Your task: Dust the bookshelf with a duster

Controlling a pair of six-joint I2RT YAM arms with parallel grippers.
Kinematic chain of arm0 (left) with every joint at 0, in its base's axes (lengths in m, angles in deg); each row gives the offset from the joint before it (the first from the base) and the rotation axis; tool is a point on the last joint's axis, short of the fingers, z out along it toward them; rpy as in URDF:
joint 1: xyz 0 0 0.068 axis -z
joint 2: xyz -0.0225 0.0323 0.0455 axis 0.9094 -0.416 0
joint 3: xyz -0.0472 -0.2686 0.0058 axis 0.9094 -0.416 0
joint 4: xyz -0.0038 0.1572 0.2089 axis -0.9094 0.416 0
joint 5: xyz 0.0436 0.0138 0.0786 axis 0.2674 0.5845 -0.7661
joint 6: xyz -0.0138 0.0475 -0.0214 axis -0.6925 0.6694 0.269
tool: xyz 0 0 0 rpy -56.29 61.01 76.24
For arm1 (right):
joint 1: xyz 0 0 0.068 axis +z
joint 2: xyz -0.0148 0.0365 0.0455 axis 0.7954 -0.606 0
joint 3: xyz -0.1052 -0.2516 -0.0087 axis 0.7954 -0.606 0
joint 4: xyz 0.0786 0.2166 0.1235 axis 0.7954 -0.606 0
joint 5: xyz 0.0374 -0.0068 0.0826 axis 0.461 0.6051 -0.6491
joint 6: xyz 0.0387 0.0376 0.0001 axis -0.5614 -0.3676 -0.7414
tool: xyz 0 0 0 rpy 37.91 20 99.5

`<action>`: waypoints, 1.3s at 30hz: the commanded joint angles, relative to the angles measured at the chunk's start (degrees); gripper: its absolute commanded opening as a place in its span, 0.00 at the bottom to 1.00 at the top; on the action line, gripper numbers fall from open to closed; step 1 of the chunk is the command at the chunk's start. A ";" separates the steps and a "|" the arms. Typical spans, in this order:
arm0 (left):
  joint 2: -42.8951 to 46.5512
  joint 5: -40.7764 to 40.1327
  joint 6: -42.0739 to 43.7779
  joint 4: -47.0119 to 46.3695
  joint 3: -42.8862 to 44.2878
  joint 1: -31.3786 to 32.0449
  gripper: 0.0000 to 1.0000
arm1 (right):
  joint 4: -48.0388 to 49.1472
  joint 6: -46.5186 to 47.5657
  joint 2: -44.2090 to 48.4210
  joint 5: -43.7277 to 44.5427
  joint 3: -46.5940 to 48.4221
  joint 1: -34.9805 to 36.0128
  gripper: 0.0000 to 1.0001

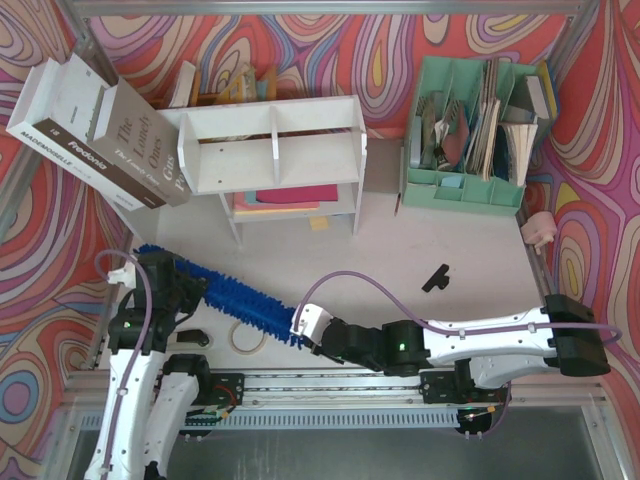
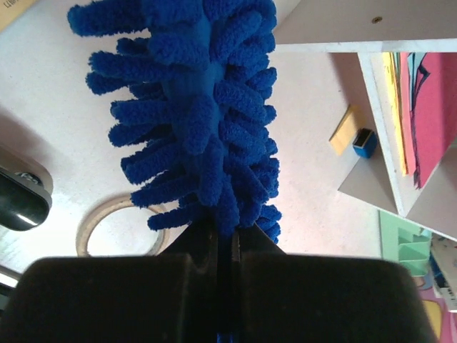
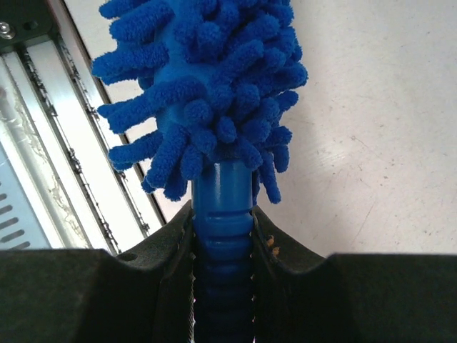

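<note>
The worktop [image 1: 400,250] is a pale, off-white sheet with faint scuffs, walled on three sides by cloth printed in swirls of red, orange, pink and blue. A metal rail [image 1: 350,385] with a slotted strip runs along the bottom of the frame, where the two arms are bolted.

The bookshelf [image 1: 275,150] stands at the upper centre against the back wall, white, with coloured sheets of paper [image 1: 285,197] on its lower shelf. Large books [image 1: 100,135] lean at its left in the upper left of the frame, and a mint-green organiser [image 1: 470,190] stuffed with papers sits at the upper right. A small black object [image 1: 436,277] lies on bare worktop right of centre, with a pinkish item [image 1: 538,232] near the right wall.

The duster [image 1: 235,295] stretches diagonally across the lower left, well apart from the bookshelf, its shaggy blue head above a roll of tape [image 1: 247,338]. The left fingers [image 2: 203,239] are pinched narrow on the fluffy end, bristles bulging out just above them. The right fingers [image 3: 178,243] are clamped on the ribbed blue handle just below the head, at the lower centre of the overhead view.

In the left wrist view a small yellow block [image 2: 345,130] and a small blue one [image 2: 365,143] lie side by side on the worktop next to the shelf's foot
</note>
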 commanded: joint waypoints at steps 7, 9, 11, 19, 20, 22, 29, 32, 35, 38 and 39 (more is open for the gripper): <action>2.15 -4.08 -7.81 0.55 -3.41 0.46 0.00 | 4.70 0.96 1.30 11.05 -0.80 -1.25 0.00; 2.95 -4.90 -8.85 1.00 -3.37 0.62 0.00 | 4.60 1.08 1.27 11.23 -0.73 -1.29 0.11; 3.72 -6.07 -10.11 1.79 -3.28 0.83 0.00 | 4.65 1.42 0.83 11.62 -0.76 -1.41 0.19; 3.46 -7.85 -12.86 1.81 -4.43 1.78 0.00 | 5.18 1.05 1.34 15.55 0.06 -3.98 0.54; 3.14 -8.08 -13.11 1.66 -4.66 2.03 0.00 | 5.28 0.94 2.08 15.70 0.15 -4.53 0.60; 2.42 -8.23 -13.26 0.51 -5.18 2.73 0.00 | 6.05 1.06 3.62 15.55 0.22 -5.69 0.64; -2.55 -12.79 -17.15 -3.96 -6.13 8.32 0.00 | 8.94 2.40 5.17 16.24 -0.30 -7.29 0.69; -5.42 -17.78 -20.54 -4.13 -5.91 11.69 0.00 | 8.92 -1.17 5.50 17.53 -0.08 -9.07 0.70; -7.45 -19.71 -25.12 -6.50 -7.65 12.72 0.00 | 5.80 -10.44 5.69 17.83 1.42 -12.70 0.75; -9.67 -20.23 -28.74 -11.07 -9.61 13.48 0.00 | 3.41 -15.47 4.69 18.08 2.64 -13.17 0.75; -10.74 -21.06 -29.97 -11.72 -9.66 14.05 0.00 | 2.61 -16.55 4.12 18.27 3.05 -13.19 0.75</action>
